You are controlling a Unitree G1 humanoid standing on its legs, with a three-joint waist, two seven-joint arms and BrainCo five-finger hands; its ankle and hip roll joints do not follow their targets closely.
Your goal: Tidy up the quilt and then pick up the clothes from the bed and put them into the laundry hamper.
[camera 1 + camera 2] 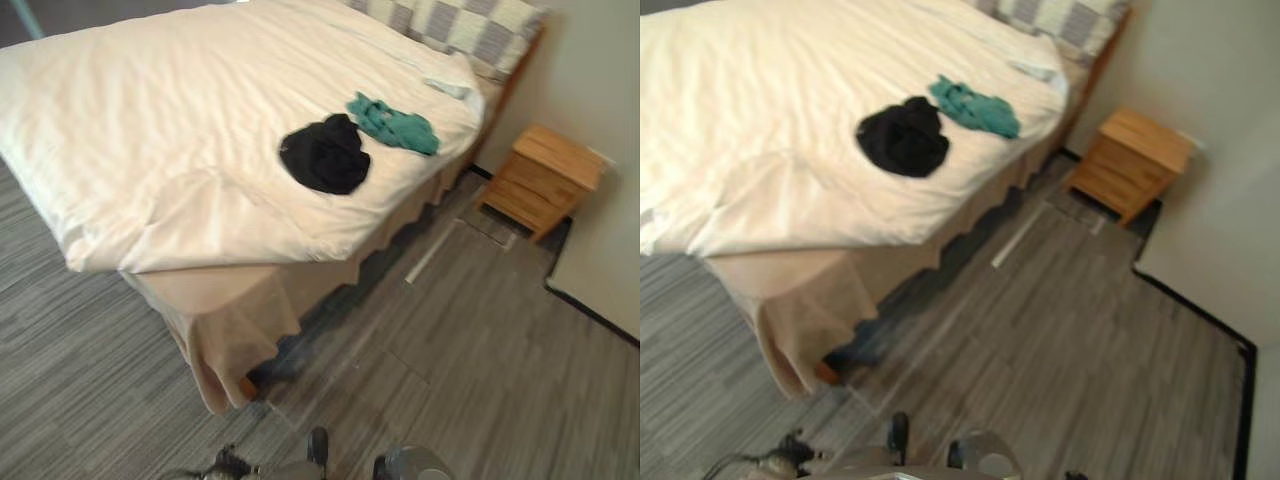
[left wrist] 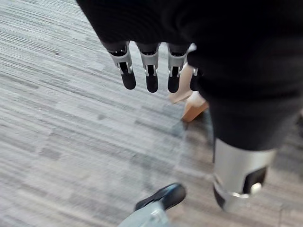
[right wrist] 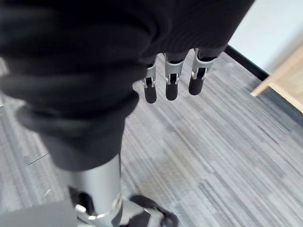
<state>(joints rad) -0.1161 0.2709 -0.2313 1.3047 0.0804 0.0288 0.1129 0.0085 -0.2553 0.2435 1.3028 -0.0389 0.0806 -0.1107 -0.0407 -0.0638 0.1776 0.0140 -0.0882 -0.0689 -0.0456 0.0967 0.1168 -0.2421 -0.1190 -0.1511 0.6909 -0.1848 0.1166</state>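
One bed (image 1: 230, 290) carries one cream quilt (image 1: 150, 130), spread nearly flat with a rumpled fold at the near corner. Two garments lie on the quilt — a black one (image 1: 323, 153) and, touching it on the right, a teal one (image 1: 394, 123). Two checked pillows sit at the head; one wooden nightstand (image 1: 543, 178) stands beside the bed. Left robot hand (image 2: 149, 66) and right robot hand (image 3: 173, 78) hang over the floor (image 1: 480, 350) — fingers straight, holding nothing.

Head stereo pair looks steeply down from standing height at the bed (image 1: 200, 150) corner and nightstand (image 1: 1132, 160), sharing nearly the whole scene. Each wrist cam looks down past its own straight fingertips (image 2: 151, 82) (image 3: 171, 90) at grey floor (image 2: 61, 118) well beyond them.
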